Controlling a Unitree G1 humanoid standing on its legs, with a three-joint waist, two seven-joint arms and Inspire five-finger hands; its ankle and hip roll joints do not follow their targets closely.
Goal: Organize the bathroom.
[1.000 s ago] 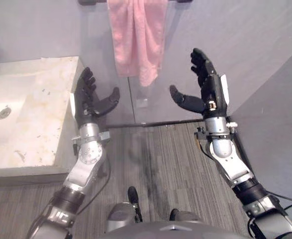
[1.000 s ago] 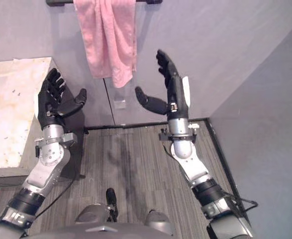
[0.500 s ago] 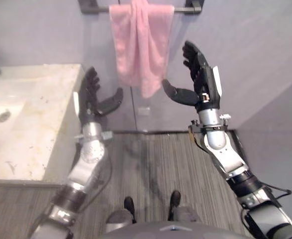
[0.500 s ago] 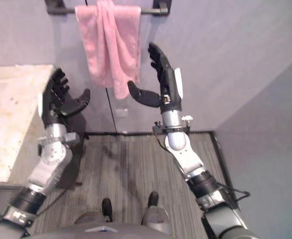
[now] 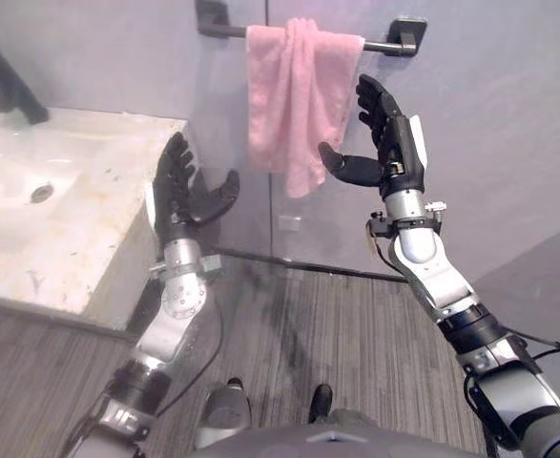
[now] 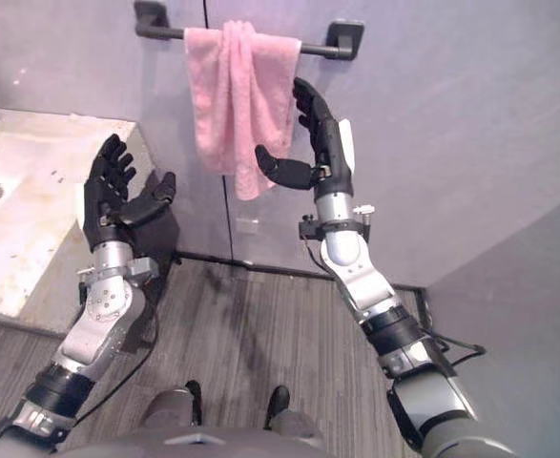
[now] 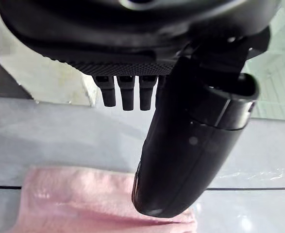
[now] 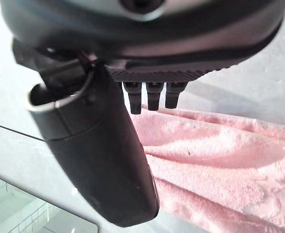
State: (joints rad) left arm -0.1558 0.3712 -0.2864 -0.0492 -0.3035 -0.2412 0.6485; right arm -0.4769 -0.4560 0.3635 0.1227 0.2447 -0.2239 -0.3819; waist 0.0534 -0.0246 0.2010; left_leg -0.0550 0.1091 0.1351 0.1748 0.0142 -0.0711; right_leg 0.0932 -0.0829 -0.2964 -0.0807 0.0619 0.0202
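Note:
A pink towel (image 5: 295,93) hangs bunched over a black wall bar (image 5: 386,44); it also fills part of the right wrist view as pink towel (image 8: 215,165). My right hand (image 5: 390,145) is raised, open, fingers straight, just right of the towel's lower half, thumb (image 5: 342,170) pointing toward it without touching. My left hand (image 5: 178,187) is open too, held up lower and to the left of the towel, beside the counter's corner. The towel (image 7: 79,196) shows beyond my left thumb in the left wrist view.
A pale stone counter (image 5: 79,219) with a sink drain (image 5: 41,192) stands on the left. A grey wall (image 5: 508,134) runs behind the bar and closes in on the right. Striped grey floor (image 5: 356,334) lies below.
The camera has swung, bringing the whole bar into view. My right hand has come closer to the towel's right edge; the left hand keeps its raised open pose.

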